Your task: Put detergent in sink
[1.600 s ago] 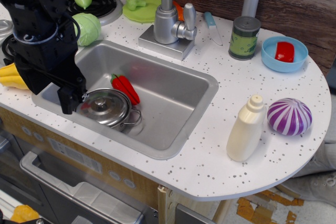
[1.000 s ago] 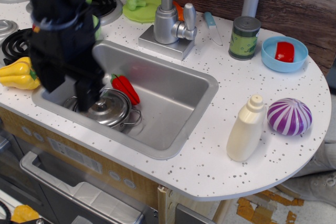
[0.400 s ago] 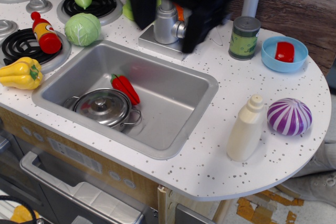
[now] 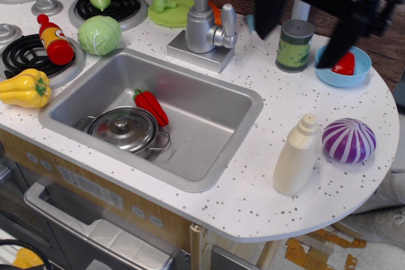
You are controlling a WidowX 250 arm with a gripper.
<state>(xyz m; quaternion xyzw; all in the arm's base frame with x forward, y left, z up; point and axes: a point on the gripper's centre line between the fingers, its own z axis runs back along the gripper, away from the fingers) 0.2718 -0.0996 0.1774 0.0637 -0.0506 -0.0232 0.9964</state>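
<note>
The detergent [image 4: 296, 156], a cream-white bottle with a small round cap, stands upright on the speckled counter to the right of the sink [image 4: 209, 115]. The sink is a large steel basin in the middle of the view. My gripper [image 4: 295, 45] is a dark, motion-blurred shape high at the back right, above the green can and blue bowl. Its two fingers stand wide apart with nothing between them. It is well above and behind the detergent, not touching it.
In the sink lie a lidded steel pot [image 4: 125, 129] and a red pepper [image 4: 150, 107]. The faucet [image 4: 202, 20] stands behind it. A green can [image 4: 295, 47], a blue bowl [image 4: 343, 67] and a purple striped ball [image 4: 348, 140] are near the detergent. A ketchup bottle [image 4: 54, 39], a cabbage [image 4: 101, 35] and a yellow pepper [image 4: 25, 88] are at the left.
My gripper has swept from the sink's left end, near the pot, up and across past the faucet to the back right. The detergent and other objects have not moved.
</note>
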